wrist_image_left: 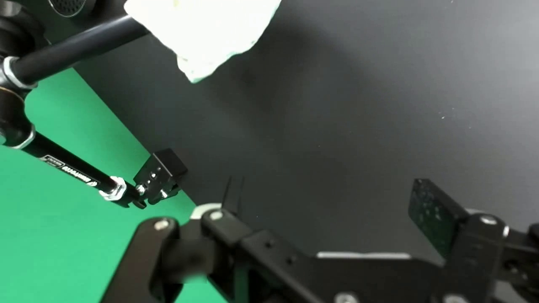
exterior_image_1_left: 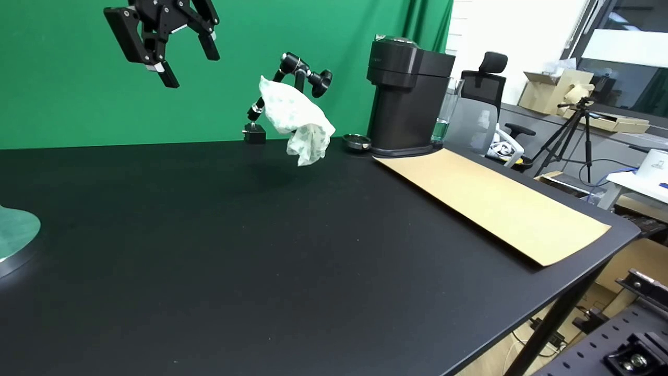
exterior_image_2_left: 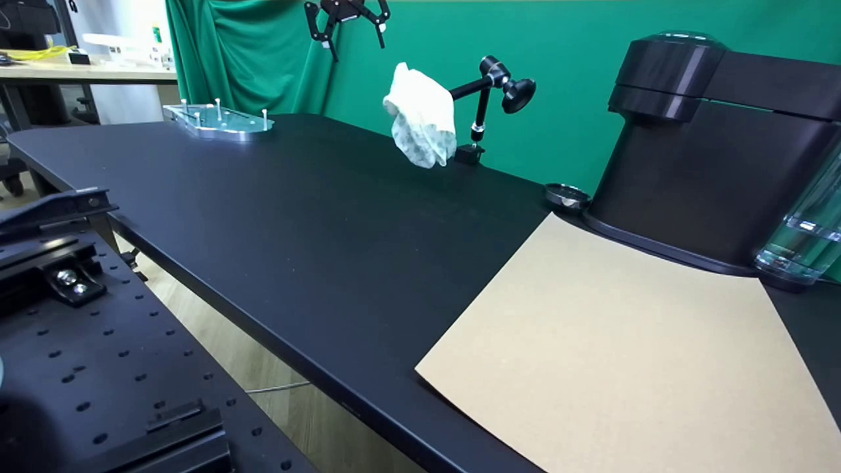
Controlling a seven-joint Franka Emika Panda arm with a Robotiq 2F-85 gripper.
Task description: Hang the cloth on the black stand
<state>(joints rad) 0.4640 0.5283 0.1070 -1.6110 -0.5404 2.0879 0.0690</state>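
Hanging above the table [exterior_image_1_left: 235, 250], the cloth [exterior_image_1_left: 292, 110] is borne on the arm [exterior_image_2_left: 469, 89] of the black stand [exterior_image_2_left: 482, 110], and, with the hand [exterior_image_1_left: 191, 65] spread wide, gripping nothing and well apart, the task is judged all but finished, only a retreat perhaps being left.

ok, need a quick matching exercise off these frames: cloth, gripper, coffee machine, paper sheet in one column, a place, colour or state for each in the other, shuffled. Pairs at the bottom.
Things
1. Cloth
2. Gripper
3. Coffee machine
4. Paper sheet

Places, colours, states
A. Black, with a clear tank at one end
B. Open, raised above the table, holding nothing
C. Tan, lying on the table
D. Hanging on the black stand

Pairs
1-D
2-B
3-A
4-C
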